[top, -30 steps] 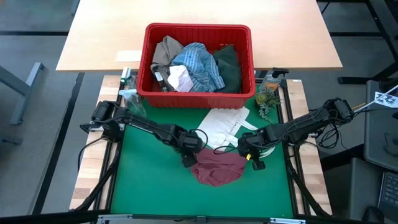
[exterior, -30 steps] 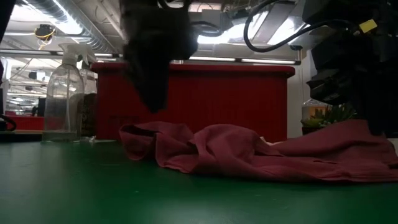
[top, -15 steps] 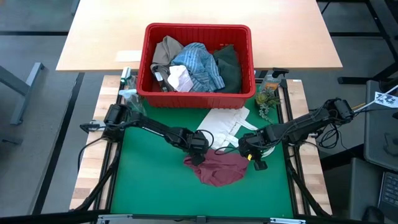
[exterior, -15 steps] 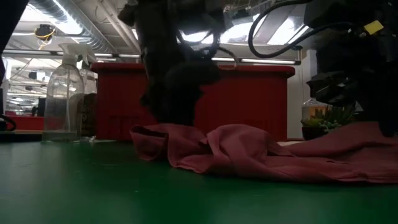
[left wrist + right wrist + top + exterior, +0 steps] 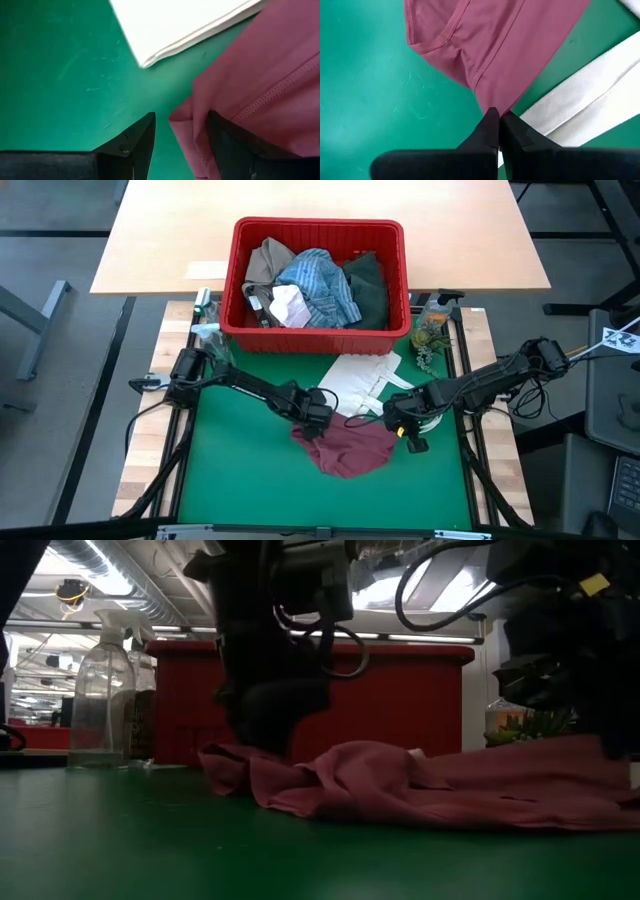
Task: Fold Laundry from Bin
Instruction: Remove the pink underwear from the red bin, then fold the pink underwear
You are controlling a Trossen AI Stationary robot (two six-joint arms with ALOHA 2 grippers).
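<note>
From above, my left gripper (image 5: 316, 417) sits low at the left corner of the maroon cloth (image 5: 348, 451), my right gripper (image 5: 402, 423) at its right corner; the cloth lies on the green mat (image 5: 230, 470), crumpled, its long axis running roughly from one gripper across to the other; the white tote bag (image 5: 362, 380) lies flat just behind it, and the red bin (image 5: 320, 328) stands farther back with the striped shirt (image 5: 318, 285), tan garment (image 5: 268, 260), dark green garment (image 5: 368, 285) and a small white cloth (image 5: 290, 308) heaped inside.

Low view now; the cloth (image 5: 420, 790) runs as a wrinkled ridge across the mat, one dark gripper (image 5: 275, 710) pressing down at its left end, bin wall (image 5: 400, 700) behind; a clear spray bottle (image 5: 100, 700) stands at the far left, which the top view barely gives.

Left wrist; my jaws stand apart, released, one finger (image 5: 137, 142) on bare mat, the other (image 5: 227, 145) against the cloth's folded corner (image 5: 260, 75); the tote's edge (image 5: 175, 25) lies beyond.

Right wrist; my fingers (image 5: 492, 132) are clenched tight together on the cloth's corner (image 5: 490, 45), a hem seam showing, tote strap (image 5: 580, 115) alongside.
</note>
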